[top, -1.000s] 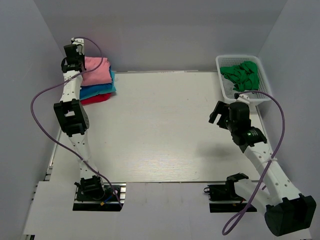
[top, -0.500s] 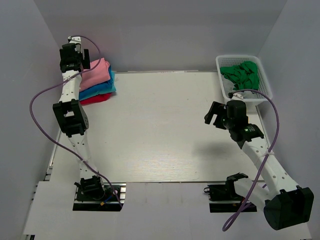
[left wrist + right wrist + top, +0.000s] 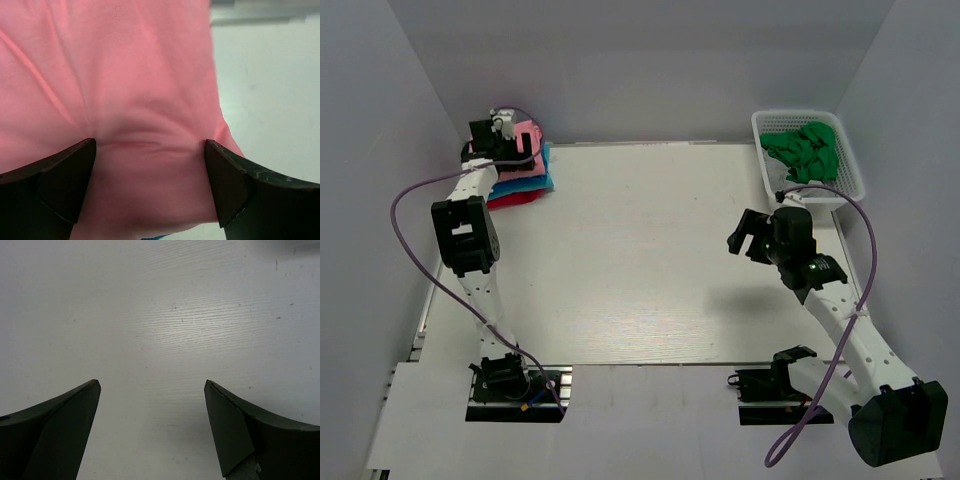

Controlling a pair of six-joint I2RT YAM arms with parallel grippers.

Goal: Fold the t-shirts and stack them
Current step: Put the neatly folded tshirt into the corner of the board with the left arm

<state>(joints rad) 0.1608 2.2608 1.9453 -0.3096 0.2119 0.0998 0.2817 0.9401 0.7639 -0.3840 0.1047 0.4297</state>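
The folded t-shirts lie stacked at the table's far left corner. The salmon-pink one (image 3: 530, 136) is on top, over a bright blue one (image 3: 527, 168), a teal one (image 3: 540, 184) and a red one (image 3: 508, 199). My left gripper (image 3: 508, 140) stands open on the pink t-shirt (image 3: 125, 75). Both fingertips (image 3: 87, 150) press into the cloth, which wrinkles between them, and nothing is pinched. A sliver of blue shows under the pink edge (image 3: 160, 236). My right gripper (image 3: 748, 232) hangs open over bare table (image 3: 160, 315) at the right, with nothing between its fingers.
A white basket (image 3: 769, 176) holding crumpled green cloth (image 3: 805, 150) stands at the far right corner, just behind the right arm. Grey walls close in the table on the left, back and right. Purple cables loop off both arms.
The left gripper opened and came down and to the right onto the pink t-shirt at the top of the stack. The right gripper shifted slightly left.
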